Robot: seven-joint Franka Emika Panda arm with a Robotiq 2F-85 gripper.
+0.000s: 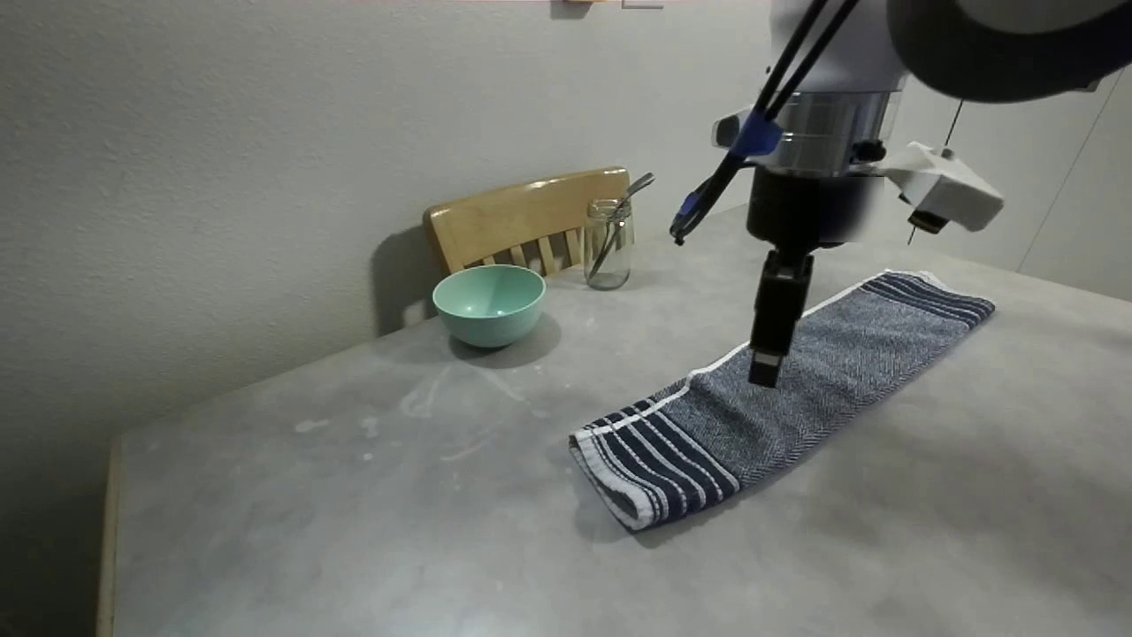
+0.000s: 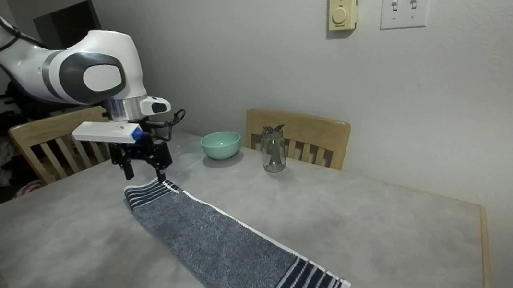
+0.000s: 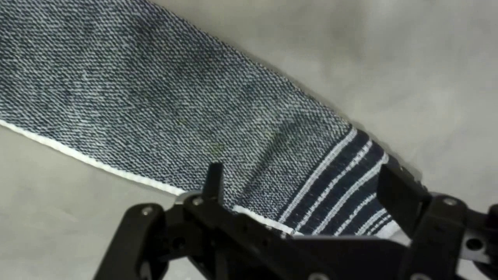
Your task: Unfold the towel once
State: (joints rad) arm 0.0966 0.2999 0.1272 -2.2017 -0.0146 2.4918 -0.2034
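The white arm (image 2: 33,68) slants down from the upper left in an exterior view, bends at a rounded grey-and-white joint (image 2: 101,78) and drops to a silver-collared wrist (image 2: 124,109). Beneath it, in both exterior views, the black end effector (image 2: 145,175) points downward. Its two fingers (image 2: 161,174) stand well apart, and the wrist view shows the same wide gap. Dark cables (image 1: 815,53), partly bound with blue wrapping (image 1: 758,134), run down beside the wrist, and a white housing (image 1: 951,190) juts sideways from it.
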